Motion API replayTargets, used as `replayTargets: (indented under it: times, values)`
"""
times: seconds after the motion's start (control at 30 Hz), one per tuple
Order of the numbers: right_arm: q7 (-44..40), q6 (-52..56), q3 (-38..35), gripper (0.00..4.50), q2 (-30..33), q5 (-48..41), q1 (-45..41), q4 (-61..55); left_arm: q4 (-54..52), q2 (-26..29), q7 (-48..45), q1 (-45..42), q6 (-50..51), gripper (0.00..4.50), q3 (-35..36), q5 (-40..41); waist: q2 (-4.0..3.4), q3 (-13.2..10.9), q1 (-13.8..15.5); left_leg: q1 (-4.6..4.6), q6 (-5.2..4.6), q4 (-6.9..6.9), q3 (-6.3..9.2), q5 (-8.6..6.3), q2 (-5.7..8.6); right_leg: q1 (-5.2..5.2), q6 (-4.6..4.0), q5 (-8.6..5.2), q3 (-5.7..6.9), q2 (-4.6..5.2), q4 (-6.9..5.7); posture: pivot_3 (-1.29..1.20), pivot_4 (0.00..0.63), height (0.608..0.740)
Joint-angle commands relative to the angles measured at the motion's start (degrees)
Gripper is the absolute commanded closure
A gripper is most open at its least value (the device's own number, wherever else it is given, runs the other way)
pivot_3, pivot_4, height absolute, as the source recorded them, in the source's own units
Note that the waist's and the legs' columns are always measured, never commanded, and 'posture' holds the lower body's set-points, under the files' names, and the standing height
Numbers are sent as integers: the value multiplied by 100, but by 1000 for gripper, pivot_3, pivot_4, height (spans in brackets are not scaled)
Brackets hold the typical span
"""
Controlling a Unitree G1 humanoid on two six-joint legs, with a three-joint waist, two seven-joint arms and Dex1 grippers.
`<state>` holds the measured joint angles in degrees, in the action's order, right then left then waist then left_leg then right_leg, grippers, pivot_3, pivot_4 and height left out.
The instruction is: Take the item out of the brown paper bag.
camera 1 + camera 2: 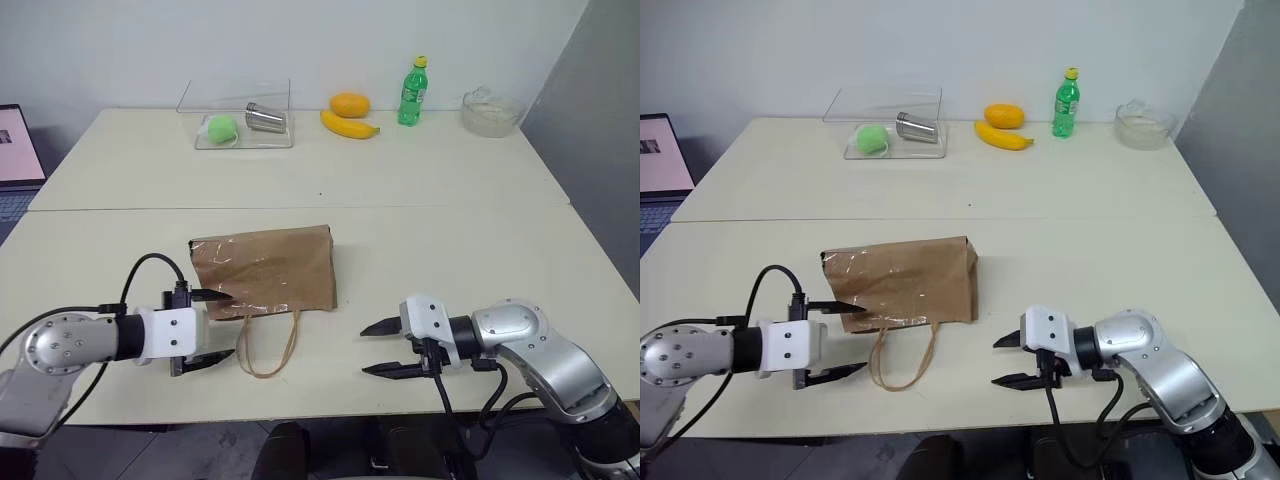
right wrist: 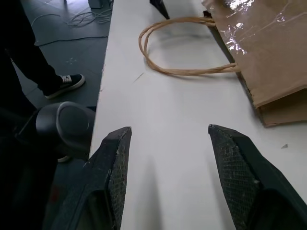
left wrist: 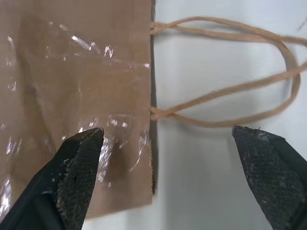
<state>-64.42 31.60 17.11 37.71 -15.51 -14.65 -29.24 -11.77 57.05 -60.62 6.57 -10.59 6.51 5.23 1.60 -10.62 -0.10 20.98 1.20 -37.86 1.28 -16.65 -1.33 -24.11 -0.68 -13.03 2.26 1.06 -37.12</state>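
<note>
Here, the bag lies flat on the near table, its mouth edge facing you and its two string handles looped out on the tabletop toward the front edge. You cannot see the ketchup bottle; whether it is inside the bag cannot be told.

Your left gripper sits at the bag's near-left corner, pointing right. Its fingers stand wide apart: one finger lies over the bag's taped paper, the other over bare table beside the handles. The jaws clamp nothing.

Your right gripper is to the right of the bag, well apart from it, pointing left toward the handles. Its fingers are apart and hold nothing.

On the far table you have a clear tray holding a green ball and a metal cup. To its right are a banana, a mango, a green soda bottle and a glass bowl.
</note>
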Motion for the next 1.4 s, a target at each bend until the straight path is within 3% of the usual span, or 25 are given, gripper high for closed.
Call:
replayTargets:
  times: [0.03, 0.47, 0.57, 0.8, 0.97, 1.2, 1.4]
  values:
    - [-46, -146, 51, 1840, 5, -122, -124, -17, -209, -108, 171, -86, -60, 0, -88, -132, 2, 1, -1, 0, 0, 0, -1, 0, 0, 0, 0, 0, 2, 0, 0, 0, 150, 740]
    - [-87, -281, 145, 1840, 91, -132, -224, 101, -3, -836, 741, -312, -239, 0, -650, -563, 2, 2, 2, -2, 0, -2, -1, 0, -2, 3, 1, 1, 1, -2, -3, 0, 150, 740]
    - [-86, -285, 140, 1787, 117, -152, -216, 98, -171, -970, 721, -229, -150, 620, -733, -465, 3, 2, 3, -2, 0, -2, -1, 0, -2, 3, 1, 1, 0, -2, -3, 0, 150, 740]
    - [-55, -398, 216, 1787, 99, -130, -191, 118, -615, -1203, 741, -238, 69, 2797, -832, -240, 3, 2, 3, -2, 0, -4, 0, 0, -2, 4, 1, 2, 1, -2, -5, 0, 150, 740]
    - [64, -621, 503, 1787, -96, 98, -273, 281, -875, -1509, 953, -514, 1225, 4364, -610, 507, 4, 3, -1, -5, 0, -5, 0, 0, -2, 6, 2, 2, 2, -5, -8, 0, 150, 740]
    - [713, -1403, 1366, 1787, -1270, 1149, -1086, 1408, -770, -1752, 1272, -1531, 2553, 4462, -296, 1240, 6, 4, -19, -7, 0, -11, 0, 1, -11, 5, 8, 7, -1, -44, -15, 0, 150, 740]
    - [719, -1742, 1883, 1787, -1695, 1556, -1347, 1560, -730, -1841, 1461, -1954, 3172, 4462, -81, 1612, 6, 4, -9, -2, 1, -10, 7, 1, -19, 3, 6, 8, -13, -54, -5, 0, 150, 740]
